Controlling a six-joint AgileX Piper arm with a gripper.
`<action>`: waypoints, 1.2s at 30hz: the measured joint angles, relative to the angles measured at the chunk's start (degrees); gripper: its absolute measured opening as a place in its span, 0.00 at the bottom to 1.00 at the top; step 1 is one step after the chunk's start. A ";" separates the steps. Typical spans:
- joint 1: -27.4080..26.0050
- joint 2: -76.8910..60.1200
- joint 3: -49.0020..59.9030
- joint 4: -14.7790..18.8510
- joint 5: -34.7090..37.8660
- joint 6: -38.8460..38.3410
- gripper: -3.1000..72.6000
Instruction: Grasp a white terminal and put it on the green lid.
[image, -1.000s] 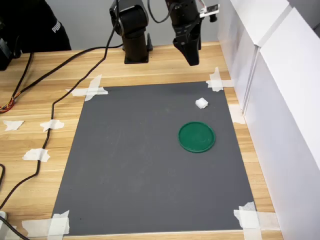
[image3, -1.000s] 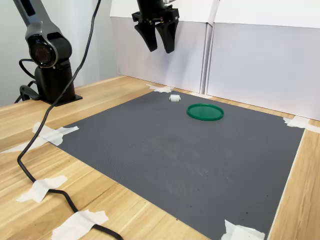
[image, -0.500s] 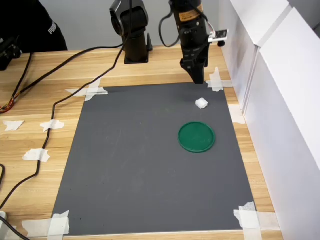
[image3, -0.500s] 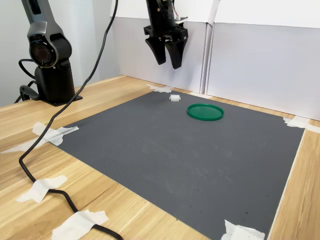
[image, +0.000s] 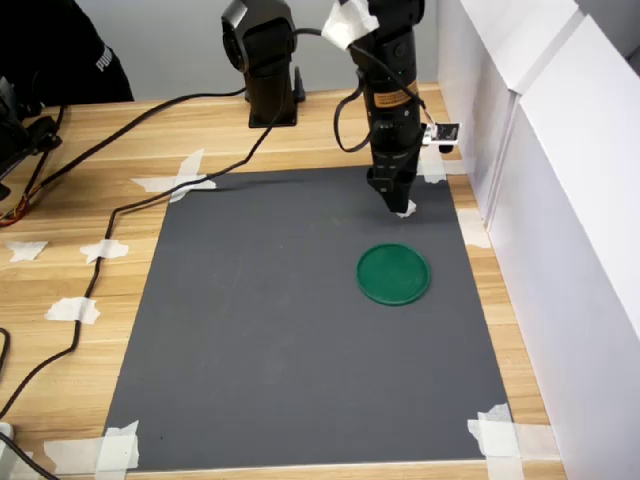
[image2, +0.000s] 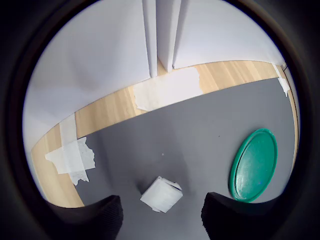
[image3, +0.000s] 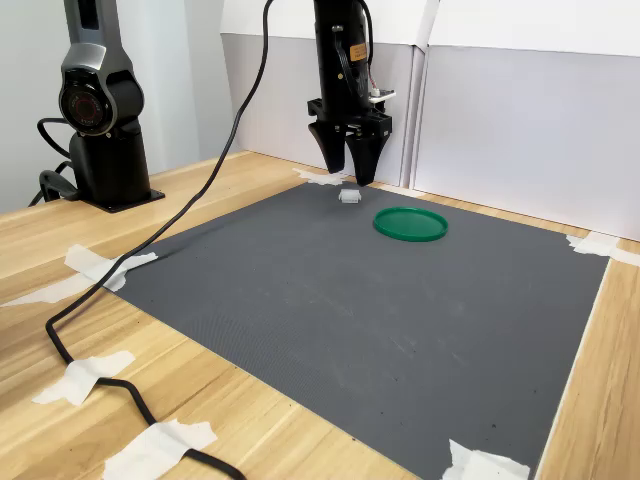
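The white terminal (image2: 161, 194) is a tiny blocky piece lying on the dark grey mat (image: 280, 320); it also shows as the terminal (image3: 349, 197) in the second exterior view and the terminal (image: 407, 208) mostly covered by the arm in the first exterior view. My gripper (image3: 349, 178) hangs open just above it, one finger on each side, not touching it. The gripper (image: 397, 205) points straight down. The green lid (image: 393, 273) lies flat on the mat a short way from the terminal; the same lid (image3: 410, 223) and lid (image2: 253, 164) show in the other views.
White panel walls (image: 560, 150) stand close along the first exterior view's right, near the gripper. Tape strips (image: 432, 160) hold the mat's corners. A black cable (image: 150, 190) trails over the wooden table (image: 70, 260). The arm's base (image: 270, 70) stands at the back.
The gripper has come down and moved over the mat, from well above the table's back edge to just above the white terminal. Terminal and lid have not moved.
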 joint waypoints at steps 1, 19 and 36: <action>0.00 0.41 0.00 0.00 -0.05 0.00 0.91; 0.00 1.67 0.00 0.65 -1.86 -0.49 0.91; 1.26 1.12 3.68 -0.42 -7.29 -1.14 0.90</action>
